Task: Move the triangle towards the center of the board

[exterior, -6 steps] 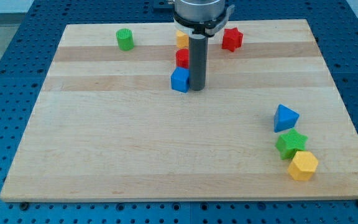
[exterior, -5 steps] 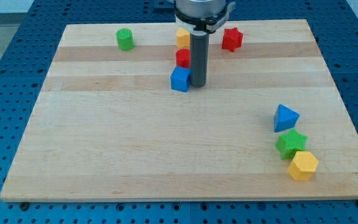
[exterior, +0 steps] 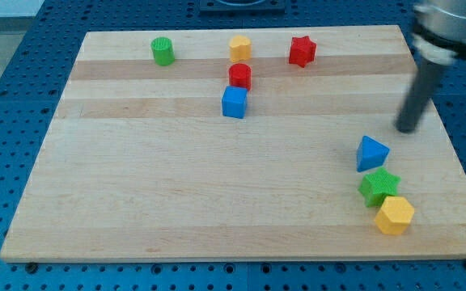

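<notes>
The blue triangle (exterior: pixel 370 153) lies on the wooden board (exterior: pixel 176 186) near the view's right edge, with a green star (exterior: pixel 378 187) just below it and a yellow hexagon (exterior: pixel 394 215) below that. My tip (exterior: pixel 407 129) stands on the board a short way up and to the right of the triangle, apart from it. The rod leans up toward the view's top right corner and looks blurred.
A blue cube (exterior: pixel 235 103) and a red block (exterior: pixel 239 76) sit close together near the top middle. A yellow block (exterior: pixel 239 48), a red star (exterior: pixel 302 51) and a green cylinder (exterior: pixel 163 51) line the top edge.
My tip has left the spot beside the blue cube and swept far to the view's right, ending near the blue triangle. No block has moved.
</notes>
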Available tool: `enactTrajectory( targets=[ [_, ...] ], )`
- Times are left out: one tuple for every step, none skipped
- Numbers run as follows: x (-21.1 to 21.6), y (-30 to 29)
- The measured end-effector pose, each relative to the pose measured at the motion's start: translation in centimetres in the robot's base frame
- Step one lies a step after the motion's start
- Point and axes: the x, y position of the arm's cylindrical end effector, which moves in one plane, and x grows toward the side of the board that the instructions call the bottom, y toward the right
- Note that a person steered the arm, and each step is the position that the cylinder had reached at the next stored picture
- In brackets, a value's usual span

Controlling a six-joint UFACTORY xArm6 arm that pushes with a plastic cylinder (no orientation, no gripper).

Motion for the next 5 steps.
enactTrajectory(
  targets=[
    [3.8,-2.1],
    [4.4,-7.3],
    [3.7,-14.1],
    [-0.5,-15.3],
    [-0.5,-17.9]
  ],
)
